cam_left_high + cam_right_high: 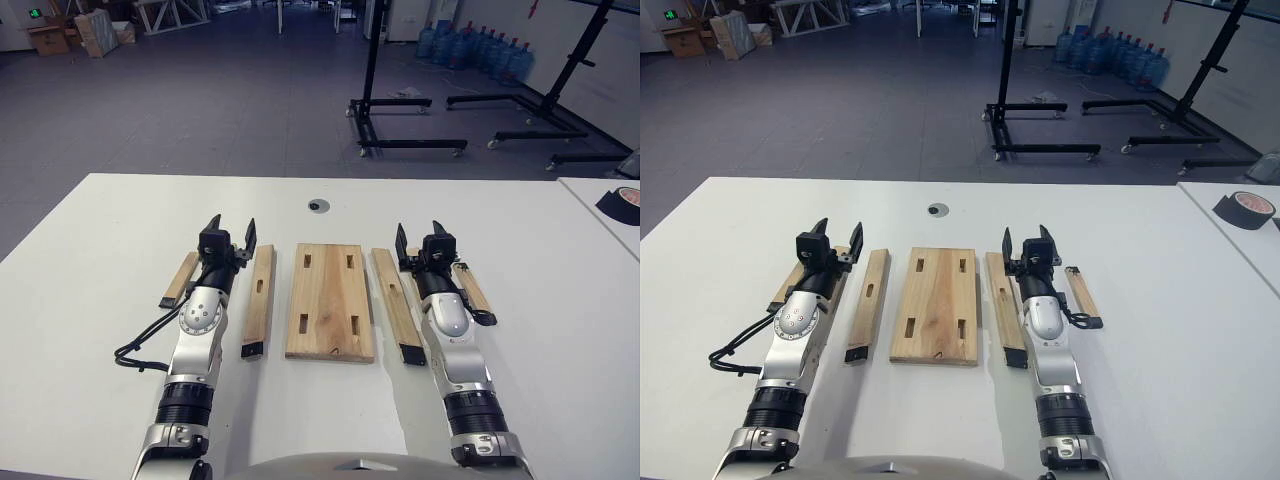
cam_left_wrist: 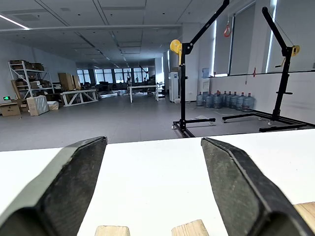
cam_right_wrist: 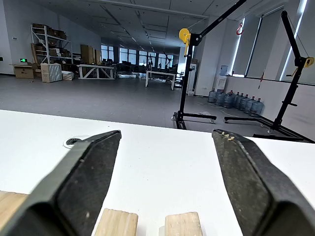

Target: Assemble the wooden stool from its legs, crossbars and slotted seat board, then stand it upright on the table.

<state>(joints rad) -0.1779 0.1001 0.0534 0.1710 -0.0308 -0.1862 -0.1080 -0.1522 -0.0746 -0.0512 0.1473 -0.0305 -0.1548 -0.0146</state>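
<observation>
The slotted seat board (image 1: 330, 300) lies flat at the middle of the white table (image 1: 100, 230). A long leg (image 1: 258, 300) lies to its left and another long leg (image 1: 395, 305) to its right. A short crossbar (image 1: 180, 278) lies outside the left arm, and one more (image 1: 473, 292) outside the right arm. My left gripper (image 1: 232, 224) is open, low over the table between the left crossbar and left leg. My right gripper (image 1: 419, 230) is open too, between the right leg and right crossbar. Two wooden ends (image 2: 112, 230) (image 3: 116, 222) show beneath each gripper's fingers (image 2: 59, 196) (image 3: 246, 187).
A round cable hole (image 1: 319, 206) sits in the table beyond the seat board. A black cable (image 1: 140, 345) loops beside my left forearm. A black tape roll (image 1: 1245, 208) lies on the neighbouring table at the right. Black wheeled stands (image 1: 410, 120) are on the floor beyond.
</observation>
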